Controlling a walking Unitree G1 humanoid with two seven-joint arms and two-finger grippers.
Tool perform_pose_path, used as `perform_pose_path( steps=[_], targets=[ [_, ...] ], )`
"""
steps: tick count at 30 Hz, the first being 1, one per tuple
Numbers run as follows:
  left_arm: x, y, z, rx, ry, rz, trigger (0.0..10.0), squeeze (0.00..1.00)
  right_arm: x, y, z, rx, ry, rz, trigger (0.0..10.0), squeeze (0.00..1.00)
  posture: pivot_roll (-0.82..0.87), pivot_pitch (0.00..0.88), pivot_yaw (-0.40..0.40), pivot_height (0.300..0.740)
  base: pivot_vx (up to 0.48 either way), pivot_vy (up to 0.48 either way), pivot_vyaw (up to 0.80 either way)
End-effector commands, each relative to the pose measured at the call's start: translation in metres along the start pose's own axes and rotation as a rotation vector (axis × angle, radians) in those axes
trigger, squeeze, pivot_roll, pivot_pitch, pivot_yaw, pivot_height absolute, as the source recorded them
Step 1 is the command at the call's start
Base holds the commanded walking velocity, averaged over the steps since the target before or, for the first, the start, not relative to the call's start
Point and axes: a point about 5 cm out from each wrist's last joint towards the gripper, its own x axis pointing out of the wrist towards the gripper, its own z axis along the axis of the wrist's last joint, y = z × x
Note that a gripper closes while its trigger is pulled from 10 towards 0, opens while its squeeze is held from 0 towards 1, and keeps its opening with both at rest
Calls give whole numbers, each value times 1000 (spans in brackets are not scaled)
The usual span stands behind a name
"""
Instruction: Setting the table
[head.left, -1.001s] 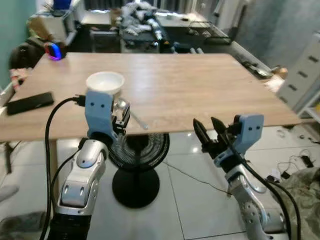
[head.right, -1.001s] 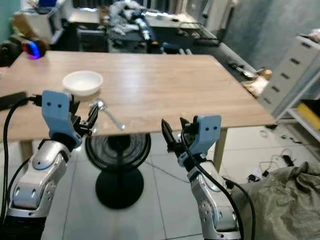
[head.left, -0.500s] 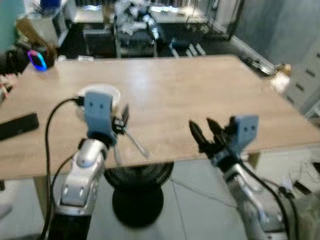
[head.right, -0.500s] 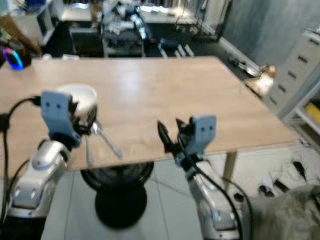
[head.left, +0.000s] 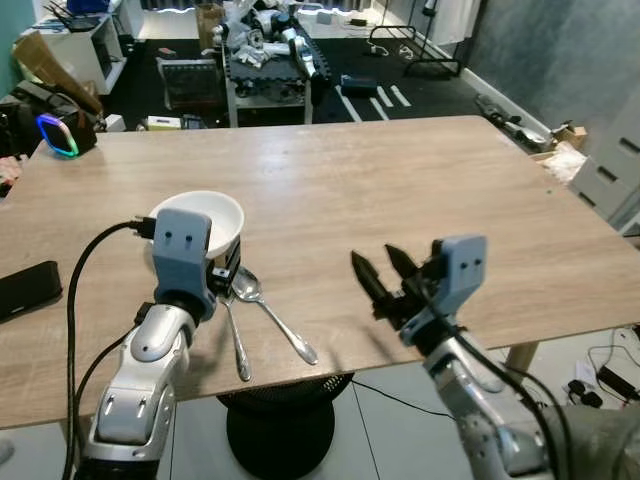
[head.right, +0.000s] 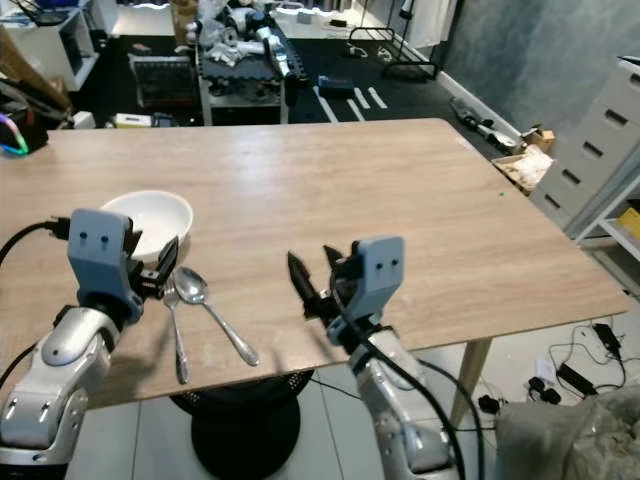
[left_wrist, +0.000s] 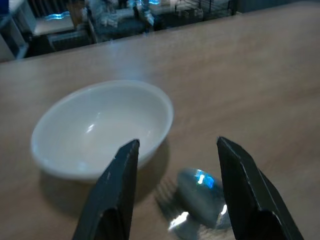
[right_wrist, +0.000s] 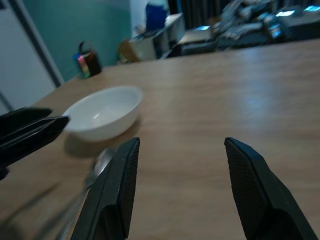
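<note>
Bowl sits on the table, with a fork and spoon just beside it toward the near edge, laid as a place setting. The left gripper hovers wide and empty over the cutlery; the right gripper, also wide and empty, waits right of the bowl.
</note>
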Motion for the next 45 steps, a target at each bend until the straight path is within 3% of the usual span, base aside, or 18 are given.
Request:
perform_pose_path(
  steps=[1, 7, 9, 12, 14, 15, 19, 30, 35, 45],
  targets=[
    [-2, -2, -4, 14, 30, -16, 10000, 0, -1, 3, -2, -8, 16, 7, 10000, 0, 14, 0, 21, 740, 0, 0, 0],
    [-12, 1, -12, 22, 103, -157, 10000, 0, -7, 23, -20, -26, 132, 140, 10000, 0, 19, 3, 26, 740, 0, 0, 0],
    [-16, 7, -22, 116, 180, -207, 10000, 0, -2, 30, -30, -37, 166, 159, 10000, 0, 29, 16, 36, 740, 0, 0, 0],
    [-17, 9, -24, 144, 199, -217, 10000, 0, 1, 34, -34, -38, 173, 168, 10000, 0, 29, 16, 36, 740, 0, 0, 0],
    [-18, 11, -24, 148, 212, -233, 10000, 0, 9, 40, -40, -57, 186, 174, 10000, 0, 42, 29, 36, 740, 0, 0, 0],
    [-21, 13, -21, 151, 220, -256, 10000, 0, 22, 41, -48, -94, 208, 119, 10000, 0, 69, 46, 33, 740, 0, 0, 0],
    [-30, 11, -14, 140, 230, -307, 10000, 0, 34, 40, -51, -114, 228, 68, 10000, 0, 103, 64, 26, 740, 0, 0, 0],
    [-50, 21, -8, 160, 245, -277, 10000, 0, 46, 60, -63, -87, 263, 116, 10000, 0, 182, 107, 5, 740, 0, 0, 0],
    [-57, 25, -5, 159, 257, -261, 10000, 0, 49, 60, -68, -105, 286, 99, 10000, 0, 191, 119, -1, 740, 0, 0, 0],
    [-77, 45, 8, 172, 262, -284, 10000, 0, 53, 45, -69, -160, 291, -18, 10000, 0, 209, 133, -13, 740, 0, 0, 0]
  ],
)
